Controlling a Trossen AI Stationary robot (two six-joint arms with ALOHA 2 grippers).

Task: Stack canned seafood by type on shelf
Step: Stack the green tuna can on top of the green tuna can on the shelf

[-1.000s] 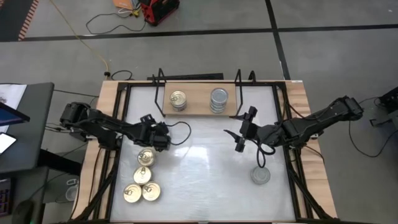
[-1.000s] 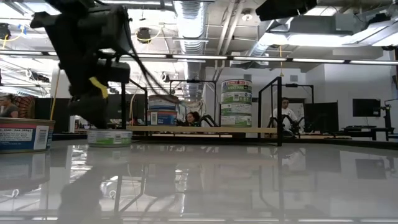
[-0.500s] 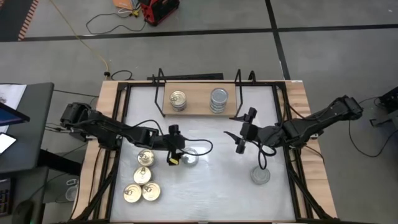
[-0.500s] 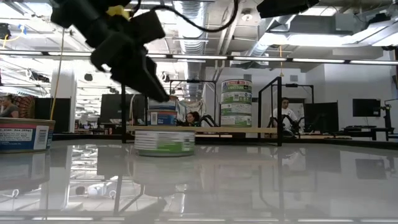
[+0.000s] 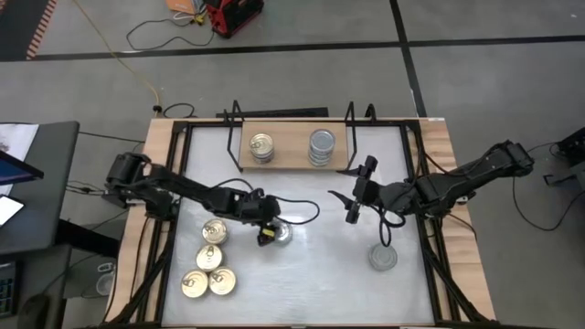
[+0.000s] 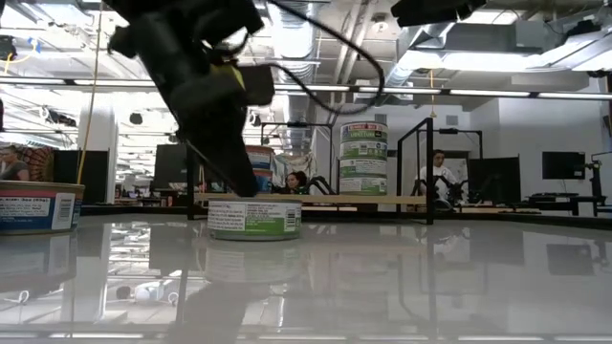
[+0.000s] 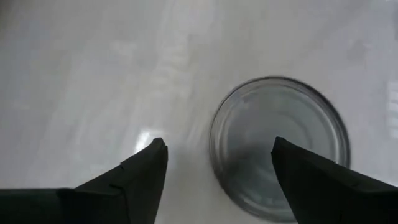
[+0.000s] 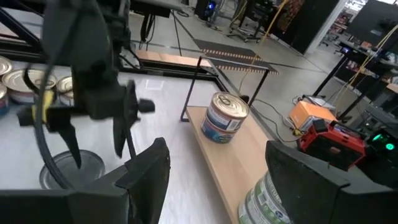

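Silver-lidded tin (image 5: 281, 234) sits upright on the white table (image 5: 320, 274), near its middle and a little toward the left arm's side; in the low view its green-and-white label (image 6: 254, 218) faces the camera. Left gripper (image 5: 271, 228) is down right at this tin, jaws spread wide; the left wrist view shows one finger (image 7: 314, 186) lying over the tin's rim and the other finger (image 7: 134, 183) out over bare table, so the tin is not clamped. Four gold pull-tab tins (image 5: 208, 265) are clustered near the table's left front, well apart from the silver one. Another silver-lidded tin (image 5: 383, 259) stands alone toward the right front. At the far edge, the shelf (image 5: 292, 162), a light wood board in a black wire frame, carries a stack of two gold-lidded tins (image 5: 262, 146) on its left part and a stack of silver-lidded tins (image 5: 321, 146) on its right part, the two apart. Right gripper (image 5: 353, 195) hangs above the table in front of the shelf's right end, jaws open and empty. People sit in the room beyond the table in the low view.
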